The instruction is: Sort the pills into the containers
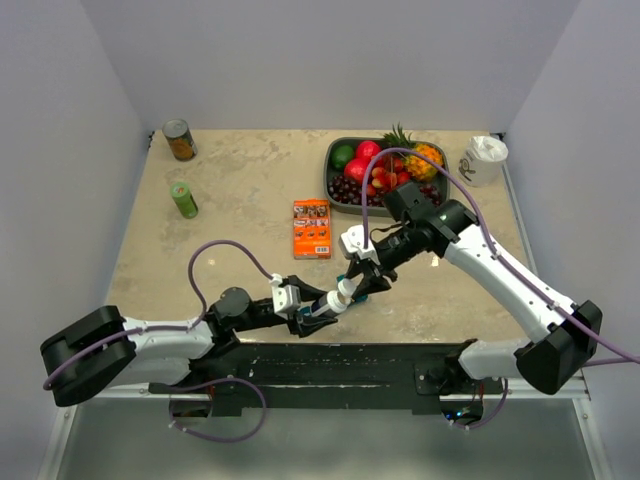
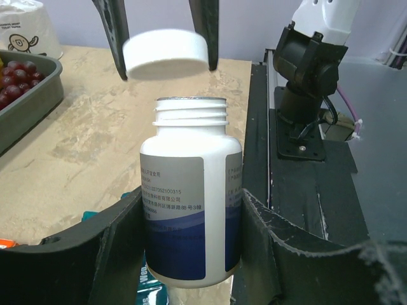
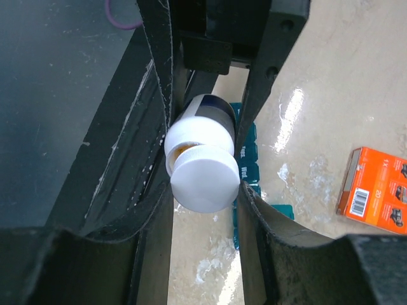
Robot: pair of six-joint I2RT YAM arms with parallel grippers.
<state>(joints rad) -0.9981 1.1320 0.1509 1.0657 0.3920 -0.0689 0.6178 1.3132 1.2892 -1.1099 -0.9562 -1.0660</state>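
Left wrist view: white bottle [image 2: 191, 210] stands upright at centre frame, its mouth uncovered and its blue-and-grey label facing the camera.
Left jaws: clamped on the bottle's lower sides.
Cap [image 2: 166, 54]: white, at the top of the frame, just above the bottle's mouth, apart from it and slightly tilted.
Right jaws: clamped on the cap, with a dark finger [image 2: 205, 32] on either side.
Pill organiser [image 3: 247, 166]: teal strip on the bench [image 1: 240, 190], under the bottle at the centre of the right wrist view; lids lettered "Tues." and "Wed." show, the rest is hidden.
Pills [image 3: 182, 150]: a yellowish glimpse inside the bottle's mouth in the right wrist view; single pieces cannot be told apart.
Orange box [image 1: 312, 228]: flat on the bench at the centre of the top view, above both jaws.
Fruit tray [image 1: 330, 175]: upper right of the top view.
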